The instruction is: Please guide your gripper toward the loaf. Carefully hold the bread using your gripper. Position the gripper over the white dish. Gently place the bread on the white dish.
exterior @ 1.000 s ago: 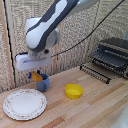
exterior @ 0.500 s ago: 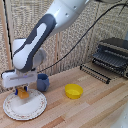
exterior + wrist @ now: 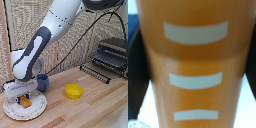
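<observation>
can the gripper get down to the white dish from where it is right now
Probably yes. The gripper hangs directly over the white dish with the bread at its fingers, close to the surface. The blue cup stands off the dish.

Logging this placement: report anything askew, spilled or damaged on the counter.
Nothing stands out. The bread sits on the white dish under the gripper; the blue cup and yellow bowl stand upright.

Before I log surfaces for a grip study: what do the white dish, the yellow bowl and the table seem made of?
White dish: glazed ceramic perhaps, smooth with a speckled rim. Yellow bowl: likely plastic, uniform bright colour. Table: wood, pale planks with visible seams.
</observation>
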Robot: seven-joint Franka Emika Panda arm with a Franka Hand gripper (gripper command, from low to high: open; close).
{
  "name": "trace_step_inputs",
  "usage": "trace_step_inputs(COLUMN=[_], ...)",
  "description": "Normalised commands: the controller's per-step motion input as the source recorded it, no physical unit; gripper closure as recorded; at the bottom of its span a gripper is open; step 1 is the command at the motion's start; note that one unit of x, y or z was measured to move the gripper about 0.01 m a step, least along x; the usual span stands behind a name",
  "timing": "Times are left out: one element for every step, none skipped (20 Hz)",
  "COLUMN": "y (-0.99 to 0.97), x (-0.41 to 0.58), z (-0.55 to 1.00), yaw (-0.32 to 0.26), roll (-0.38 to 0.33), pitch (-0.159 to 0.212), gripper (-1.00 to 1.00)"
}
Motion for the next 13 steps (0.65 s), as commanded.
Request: trace_step_inputs(y=[-0.01, -0.01, 0.00, 0.00, -0.01, -0.02, -0.18, -0.19, -0.22, -0.35, -0.32, -0.31, -0.09], x=[0.000, 0.000, 0.000, 0.066, 0.097, 0.146, 0.051, 0.100, 0.094, 0.000, 0.066, 0.023, 0.211], z=[0.19, 0.22, 0.23, 0.18, 0.20, 0.24, 0.23, 0.33, 0.37, 0.51, 0.67, 0.85, 0.66], yaw=[0.115, 0.107, 0.099, 0.089, 0.089, 0.046, 0.034, 0.011, 0.000, 0.000, 0.000, 0.017, 0.032], roll=[-0.059, -0.040, -0.023, -0.003, 0.000, -0.012, 0.000, 0.000, 0.000, 0.044, 0.057, 0.059, 0.067], pitch=[-0.095, -0.050, -0.034, 0.000, 0.003, 0.000, 0.000, 0.000, 0.011, 0.000, 0.003, 0.009, 0.056], gripper=[-1.00, -1.00, -1.00, -1.00, -1.00, -1.00, -1.00, -1.00, -1.00, -1.00, -1.00, -1.00, -1.00])
